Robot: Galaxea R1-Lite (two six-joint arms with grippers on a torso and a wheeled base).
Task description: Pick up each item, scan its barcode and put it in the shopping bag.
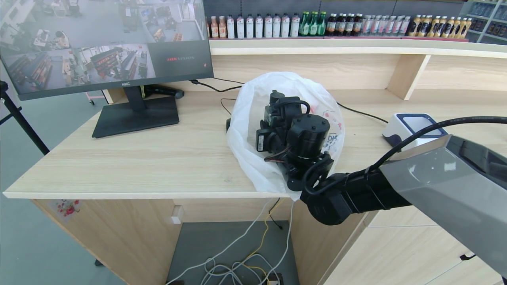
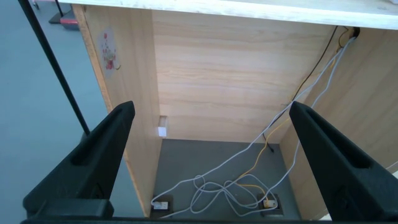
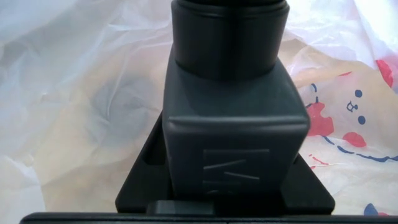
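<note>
Bottle [image 3: 235,124]: dark grey, black cap, inside the white shopping bag [image 1: 247,118] on the counter [image 1: 138,158].
Right gripper [image 3: 227,186]: clamped on the bottle's body, within the bag.
Left gripper [image 2: 208,143]: fingers spread wide, below the counter.

I'm looking over a pale wooden counter [image 1: 158,158] with a raised ledge [image 1: 356,50] behind; a monitor [image 1: 103,43] stands at its left (camera feeds on screen); bottles [image 1: 336,24] line the rear shelf; grey floor [image 1: 39,245], loose cables [image 1: 237,265] underneath; a black stand leg [image 1: 23,122] slants past the left end.
</note>
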